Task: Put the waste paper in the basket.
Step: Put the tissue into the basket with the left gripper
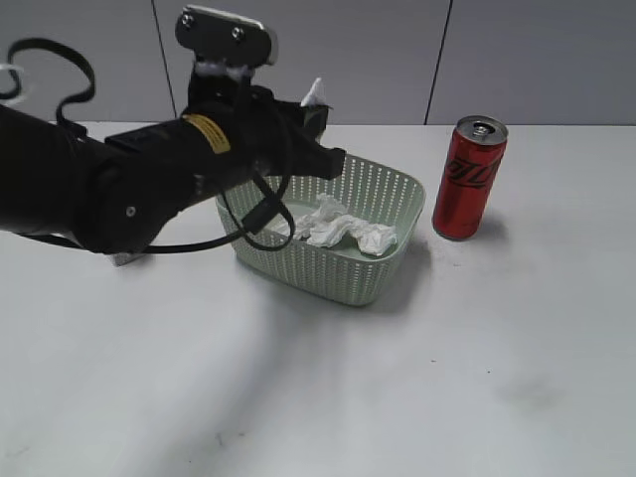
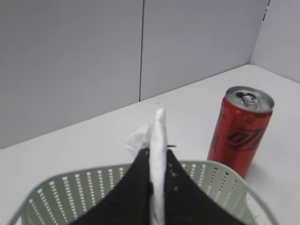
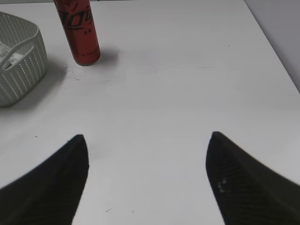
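Observation:
The pale green basket [image 1: 388,214] stands mid-table and holds crumpled white waste paper [image 1: 343,229]. My left gripper [image 1: 323,134] hangs over the basket's back left rim, shut on a white strip of waste paper [image 1: 316,94] that sticks up between the fingers. In the left wrist view the strip [image 2: 158,140] is pinched between the black fingers [image 2: 158,157] above the basket's far wall [image 2: 84,190]. My right gripper [image 3: 146,140] is open and empty over bare table, right of the basket [image 3: 21,70].
A red drink can [image 1: 470,179] stands upright just right of the basket; it also shows in the left wrist view [image 2: 241,129] and the right wrist view [image 3: 78,30]. A small grey object [image 1: 127,258] peeks out under the left arm. A grey wall stands behind the table.

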`<state>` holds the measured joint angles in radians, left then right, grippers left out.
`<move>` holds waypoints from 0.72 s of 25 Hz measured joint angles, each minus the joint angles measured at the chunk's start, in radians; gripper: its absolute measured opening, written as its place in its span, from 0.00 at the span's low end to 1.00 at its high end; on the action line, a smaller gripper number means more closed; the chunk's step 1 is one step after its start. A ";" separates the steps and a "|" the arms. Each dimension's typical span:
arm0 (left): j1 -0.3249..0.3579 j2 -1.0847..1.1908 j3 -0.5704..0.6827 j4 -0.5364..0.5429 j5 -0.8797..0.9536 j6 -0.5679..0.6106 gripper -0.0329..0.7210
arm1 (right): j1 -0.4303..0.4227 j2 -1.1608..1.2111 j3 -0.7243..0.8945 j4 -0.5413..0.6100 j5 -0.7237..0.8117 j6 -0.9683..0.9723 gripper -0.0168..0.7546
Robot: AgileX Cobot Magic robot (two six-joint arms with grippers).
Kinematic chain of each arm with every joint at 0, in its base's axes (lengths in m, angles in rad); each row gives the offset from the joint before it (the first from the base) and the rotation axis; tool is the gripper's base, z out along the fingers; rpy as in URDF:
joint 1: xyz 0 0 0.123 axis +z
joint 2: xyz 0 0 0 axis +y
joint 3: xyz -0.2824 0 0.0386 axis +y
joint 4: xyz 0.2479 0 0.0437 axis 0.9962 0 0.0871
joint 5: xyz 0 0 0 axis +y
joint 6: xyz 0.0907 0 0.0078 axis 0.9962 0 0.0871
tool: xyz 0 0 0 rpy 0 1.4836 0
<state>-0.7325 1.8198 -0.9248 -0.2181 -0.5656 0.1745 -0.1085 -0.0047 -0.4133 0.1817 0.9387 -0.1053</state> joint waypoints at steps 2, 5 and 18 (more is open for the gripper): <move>0.000 0.034 0.001 0.007 -0.025 0.000 0.16 | 0.000 0.000 0.000 0.000 0.000 0.000 0.78; 0.000 0.059 0.001 0.010 -0.050 0.000 0.41 | 0.000 0.000 0.000 0.000 0.000 0.000 0.78; 0.001 0.038 0.001 -0.063 -0.059 0.000 0.95 | 0.000 0.000 0.000 0.000 0.000 0.000 0.78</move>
<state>-0.7316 1.8578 -0.9240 -0.2809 -0.6245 0.1745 -0.1085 -0.0047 -0.4133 0.1817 0.9387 -0.1053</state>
